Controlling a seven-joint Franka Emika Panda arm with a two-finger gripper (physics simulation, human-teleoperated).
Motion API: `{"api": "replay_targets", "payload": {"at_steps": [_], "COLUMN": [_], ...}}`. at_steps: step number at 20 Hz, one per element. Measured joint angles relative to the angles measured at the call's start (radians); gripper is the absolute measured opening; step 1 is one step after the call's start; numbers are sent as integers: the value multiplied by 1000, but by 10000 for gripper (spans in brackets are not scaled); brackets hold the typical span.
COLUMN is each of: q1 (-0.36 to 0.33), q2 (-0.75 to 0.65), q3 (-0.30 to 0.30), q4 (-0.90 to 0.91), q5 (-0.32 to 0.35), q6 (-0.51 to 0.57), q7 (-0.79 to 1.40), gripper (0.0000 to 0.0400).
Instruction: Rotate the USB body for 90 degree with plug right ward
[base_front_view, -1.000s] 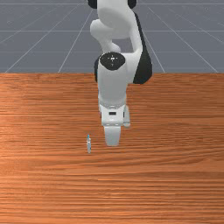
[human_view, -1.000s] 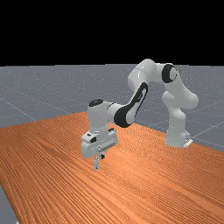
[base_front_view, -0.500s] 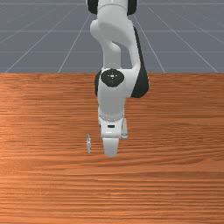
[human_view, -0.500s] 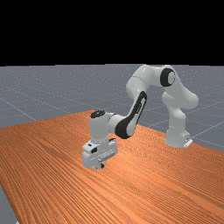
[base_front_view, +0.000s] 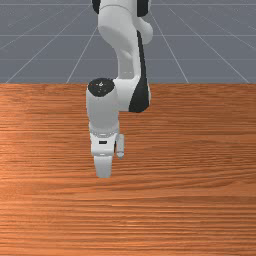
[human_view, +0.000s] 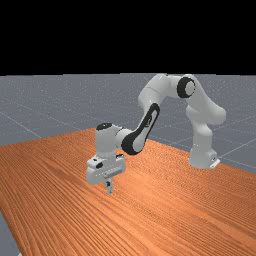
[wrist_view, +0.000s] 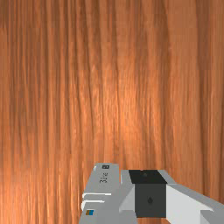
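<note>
Pincer (human_view: 108, 184) slid nearer USB body (wrist_view: 103, 184) (grey).

White, rounded arm (base_front_view: 103, 114), black joint caps (base_front_view: 101, 87) (one white-flecked)

There are one arm (human_view: 150, 96), one tool (human_view: 109, 191), one USB body (wrist_view: 104, 183) and one table (human_view: 190, 215).

Front view facing arm (base_front_view: 103, 117), far oblique, wrist downward
</note>
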Motion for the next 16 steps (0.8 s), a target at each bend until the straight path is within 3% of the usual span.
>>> {"api": "replay_targets", "payload": {"at_steps": [2, 16], "q1": [-10, -1], "q2": [11, -37], "q3": [-2, -6], "q4": [25, -52], "q5": [-4, -3], "q6": [-35, -11], "q7": [-17, 8], "gripper": [0, 0]}}
